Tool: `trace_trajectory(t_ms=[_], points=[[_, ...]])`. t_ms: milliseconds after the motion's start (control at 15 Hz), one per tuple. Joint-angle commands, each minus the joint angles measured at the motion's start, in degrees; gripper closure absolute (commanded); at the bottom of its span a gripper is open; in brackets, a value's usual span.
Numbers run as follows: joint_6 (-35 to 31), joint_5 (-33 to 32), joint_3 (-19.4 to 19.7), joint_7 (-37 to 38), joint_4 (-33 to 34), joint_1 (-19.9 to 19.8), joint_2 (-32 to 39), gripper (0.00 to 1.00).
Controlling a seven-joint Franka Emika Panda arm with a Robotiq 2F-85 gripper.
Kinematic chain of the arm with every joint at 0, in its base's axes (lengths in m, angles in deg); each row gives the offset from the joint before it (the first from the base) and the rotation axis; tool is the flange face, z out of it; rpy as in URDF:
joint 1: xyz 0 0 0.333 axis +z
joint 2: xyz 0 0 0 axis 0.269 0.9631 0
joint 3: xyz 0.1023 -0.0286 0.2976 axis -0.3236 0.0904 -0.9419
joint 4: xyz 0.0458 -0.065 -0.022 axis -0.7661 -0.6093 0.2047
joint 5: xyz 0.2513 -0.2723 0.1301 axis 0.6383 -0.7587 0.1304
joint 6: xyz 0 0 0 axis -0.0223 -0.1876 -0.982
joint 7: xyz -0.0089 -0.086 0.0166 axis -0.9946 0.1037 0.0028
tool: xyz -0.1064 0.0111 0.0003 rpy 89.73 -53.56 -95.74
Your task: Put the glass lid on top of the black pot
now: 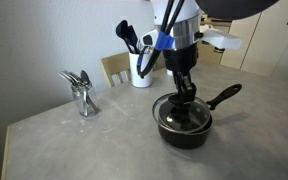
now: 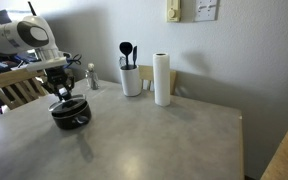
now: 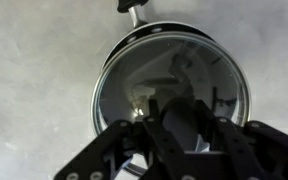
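Holding my claw (image 1: 187, 93) straight down over the middle of the glass lid (image 3: 199, 65), I see it askew on the black pot (image 1: 187, 136) on the bench (image 1: 74, 150), off-centre so part of the pot's rim shows past it; the jaws are clamped on the lid's knob.

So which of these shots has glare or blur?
Wrist view: the glass lid mirrors light patches, and the fingers up close look soft. In an exterior view the black pot throws only a faint shadow on the table.
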Motion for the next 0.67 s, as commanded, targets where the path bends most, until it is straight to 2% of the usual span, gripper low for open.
trace_trajectory(t_ms=[0,333,600], points=[[-3.9,-2.8,1.0,1.9,-2.1,-0.2,-1.3,0.86],[-6.3,-3.3,1.7,2.6,-2.3,-0.4,-1.2,0.86],[-5.2,-1.3,1.4,4.6,-2.8,-0.3,-2.1,0.86]])
